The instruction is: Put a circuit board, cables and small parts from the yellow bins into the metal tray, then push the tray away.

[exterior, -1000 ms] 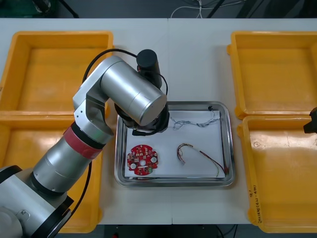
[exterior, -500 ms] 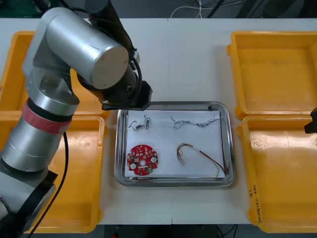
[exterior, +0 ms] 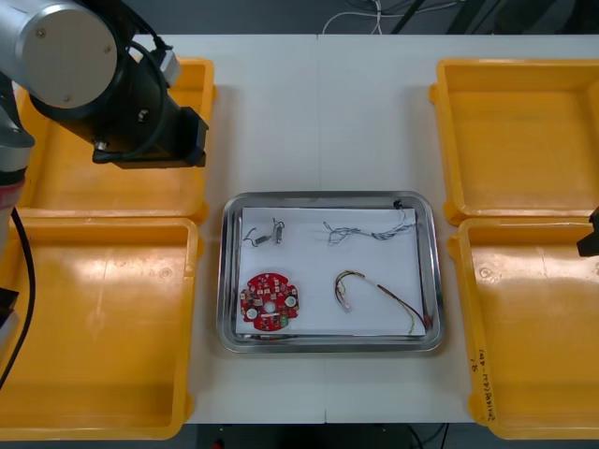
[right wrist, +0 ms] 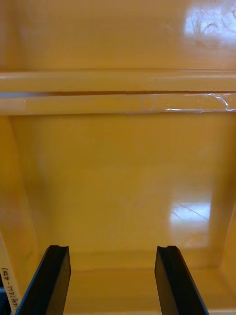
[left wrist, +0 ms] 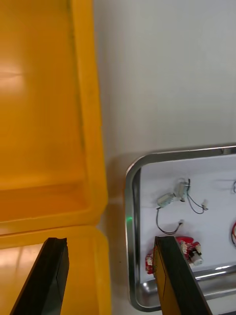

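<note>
The metal tray, white inside, lies at the table's middle. In it are a round red circuit board, small metal parts, a twisted blue and white cable and a red and yellow cable. My left arm hangs over the far left yellow bin. The left gripper is open and holds nothing, above that bin's edge beside the tray rim; the small metal parts and the board show past one finger. My right gripper is open over the near right yellow bin.
The near left bin, far right bin and near right bin flank the tray. Bare white table stretches beyond the tray's far side. The right arm's tip shows at the right edge.
My left arm has lifted off the tray and swung left and away over the far left bin, leaving the small metal parts lying in the tray. The right arm stayed put.
</note>
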Robot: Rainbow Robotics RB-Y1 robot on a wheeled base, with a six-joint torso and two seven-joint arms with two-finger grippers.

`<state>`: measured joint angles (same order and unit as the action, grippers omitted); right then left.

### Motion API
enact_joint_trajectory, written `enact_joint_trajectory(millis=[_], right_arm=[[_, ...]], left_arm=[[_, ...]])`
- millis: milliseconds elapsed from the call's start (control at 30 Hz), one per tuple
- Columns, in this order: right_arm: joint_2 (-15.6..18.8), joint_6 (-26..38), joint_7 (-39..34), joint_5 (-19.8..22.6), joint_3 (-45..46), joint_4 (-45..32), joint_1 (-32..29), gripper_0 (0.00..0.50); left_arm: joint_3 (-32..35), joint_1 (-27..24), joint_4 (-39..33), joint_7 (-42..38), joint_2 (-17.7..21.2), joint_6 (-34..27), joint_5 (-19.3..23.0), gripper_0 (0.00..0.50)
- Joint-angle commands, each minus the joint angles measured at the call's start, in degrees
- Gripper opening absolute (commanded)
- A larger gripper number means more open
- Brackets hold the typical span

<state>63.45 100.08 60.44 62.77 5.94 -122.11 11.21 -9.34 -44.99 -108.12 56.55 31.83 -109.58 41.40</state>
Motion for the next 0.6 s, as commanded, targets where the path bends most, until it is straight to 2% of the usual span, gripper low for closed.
enact_joint_trajectory(millis=[33,233,600], right_arm=[[2.4,2.2,-8.0,0.8,2.2,-5.3,-0.7,0.500],[2.3,3.4,-11.4,1.6,1.6,-9.9,-0.3,0.500],[-0.3,4.3,-13.4,1.4,-7.7,-12.9,7.0,0.500]], left_arm=[[3.5,-2.7,1.0,-2.7,4.7,-0.4,1.6,0.500],[7.8,-2.7,4.2,2.5,6.6,-0.4,2.5,0.500],[11.3,-1.0,5.3,5.8,7.6,-0.4,1.6,0.500]])
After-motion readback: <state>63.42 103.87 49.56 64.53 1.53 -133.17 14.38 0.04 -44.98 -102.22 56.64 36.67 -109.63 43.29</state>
